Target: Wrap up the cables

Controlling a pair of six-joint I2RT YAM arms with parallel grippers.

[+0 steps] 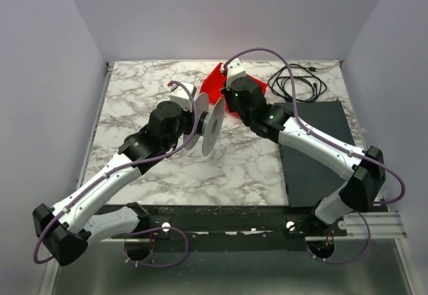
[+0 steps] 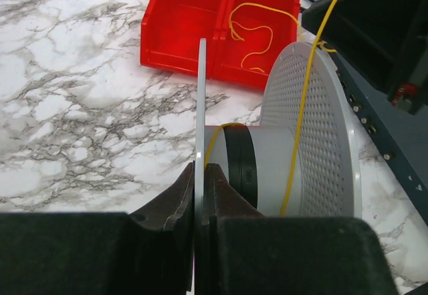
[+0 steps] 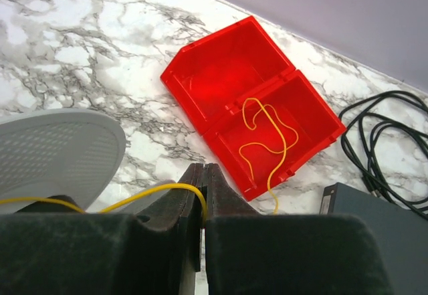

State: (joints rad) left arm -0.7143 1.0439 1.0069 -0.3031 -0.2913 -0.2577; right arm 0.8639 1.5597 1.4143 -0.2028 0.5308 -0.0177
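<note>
Wire (image 3: 175, 185) runs from spool (image 2: 274, 164) to bin (image 3: 221, 74).
Mid-desk, my left gripper (image 2: 200, 178) is closed tight on the thin flange of the spool. Just beyond it, my right gripper (image 3: 202, 191) is also closed and pinches the yellow wire. From there the wire goes away toward the far edge, and its loose rest lies in the red bin, so my right arm is nearer.
</note>
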